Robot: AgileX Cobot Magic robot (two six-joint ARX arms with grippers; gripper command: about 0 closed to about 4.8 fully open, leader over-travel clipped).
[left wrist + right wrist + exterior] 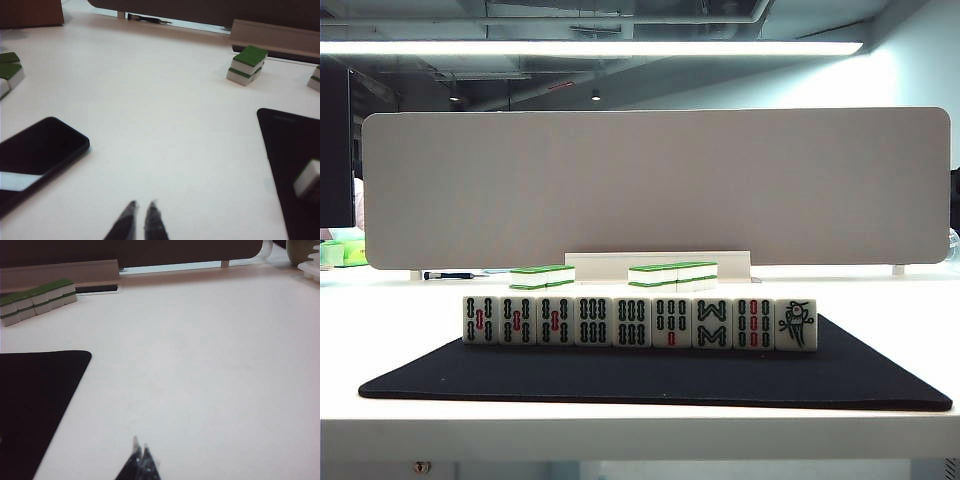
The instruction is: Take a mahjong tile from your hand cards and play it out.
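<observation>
The hand cards (638,322) stand upright in a row on a black mat (650,380), faces toward the exterior camera. The mahjong tile (796,325) with the green bird figure is the rightmost in that row. Neither arm shows in the exterior view. My left gripper (141,206) hovers over bare white table left of the mat, its fingers nearly touching with nothing between them. The row's left end tile (307,179) shows at the edge of that view. My right gripper (140,446) is shut and empty over bare table right of the mat (35,405).
Green-backed tiles lie stacked behind the mat in two groups (542,276) (672,275), with more at the far left (9,72). A black phone (35,155) lies near the left gripper. A grey board (655,185) stands along the back edge.
</observation>
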